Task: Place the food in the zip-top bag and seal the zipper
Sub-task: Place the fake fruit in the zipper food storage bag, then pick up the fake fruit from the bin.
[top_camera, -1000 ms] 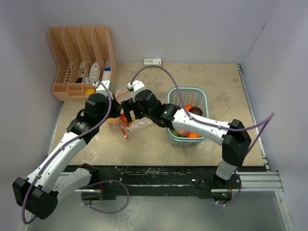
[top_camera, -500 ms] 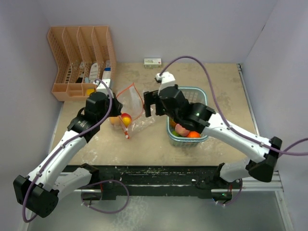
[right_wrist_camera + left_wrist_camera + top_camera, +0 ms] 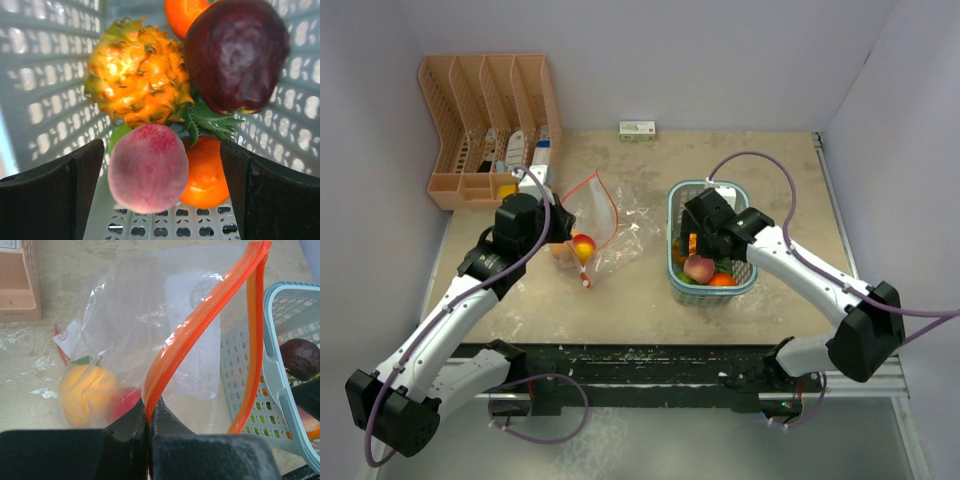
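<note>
Your right jaws have gone from the crinkly clear plastic bag (image 3: 130, 315) to the teal mesh basket (image 3: 675, 215), spread wide over the pink toy peach (image 3: 147, 167). Your left jaws stay clenched on the red-orange zipper strip (image 3: 200, 325), so the bag waits open for it.

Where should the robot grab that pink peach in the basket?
Probably across its round middle, straight down from above: the pink peach lies uppermost, the teal basket walls block any sideways approach, and the open right gripper has room either side of it.
</note>
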Motion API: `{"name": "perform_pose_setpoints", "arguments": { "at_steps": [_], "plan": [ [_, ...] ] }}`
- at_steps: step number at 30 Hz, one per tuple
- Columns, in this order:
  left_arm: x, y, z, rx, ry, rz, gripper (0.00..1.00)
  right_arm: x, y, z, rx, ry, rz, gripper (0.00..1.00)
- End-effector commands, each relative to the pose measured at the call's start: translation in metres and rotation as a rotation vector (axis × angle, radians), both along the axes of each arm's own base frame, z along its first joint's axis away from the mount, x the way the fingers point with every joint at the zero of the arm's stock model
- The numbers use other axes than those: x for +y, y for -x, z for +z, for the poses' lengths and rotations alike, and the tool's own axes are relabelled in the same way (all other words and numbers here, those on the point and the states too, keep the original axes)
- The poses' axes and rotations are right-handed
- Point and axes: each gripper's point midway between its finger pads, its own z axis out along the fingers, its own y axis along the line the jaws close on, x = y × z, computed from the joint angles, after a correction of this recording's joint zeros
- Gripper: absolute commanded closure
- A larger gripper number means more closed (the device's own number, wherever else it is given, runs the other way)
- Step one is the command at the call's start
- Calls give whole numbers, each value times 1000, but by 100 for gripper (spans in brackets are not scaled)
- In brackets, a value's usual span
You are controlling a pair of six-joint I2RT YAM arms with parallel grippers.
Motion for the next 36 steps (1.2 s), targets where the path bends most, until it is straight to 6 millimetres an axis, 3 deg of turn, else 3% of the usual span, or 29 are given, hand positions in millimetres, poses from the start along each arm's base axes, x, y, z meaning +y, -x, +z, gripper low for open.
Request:
{"name": "perform_pose_setpoints", "arguments": {
  "at_steps": [1, 10, 12, 16, 17, 20, 29, 32, 36],
  "plan": [
    [-6, -5, 16, -65, 36, -23, 100, 7, 0, -25, 60, -64, -26, 0],
    [-7, -5, 13, -58, 32, -24, 100, 21, -17, -57, 65, -141, -7, 0],
    [-6, -5, 12, -55, 28, -22, 100, 23, -18, -65, 80, -134, 5, 13],
    [-3, -4, 10, -49, 18, -16, 100, 26, -14, -61, 95, -148, 25, 53],
    [-3, -4, 10, -48, 17, -13, 100, 24, -13, -56, 87, -149, 21, 63],
    [-2, -2, 11, -49, 17, -10, 100, 19, -11, -32, 38, -160, 12, 79],
    [2, -1, 8, -39, 6, 3, 100, 13, -12, 60, -162, -249, 44, 85],
    [2, -2, 2, -27, -2, 6, 100, 22, -15, 90, -245, -305, 111, 87],
    [2, -3, 2, -24, -3, 8, 100, 65, -15, 140, -353, -499, 304, 89]
  ]
}}
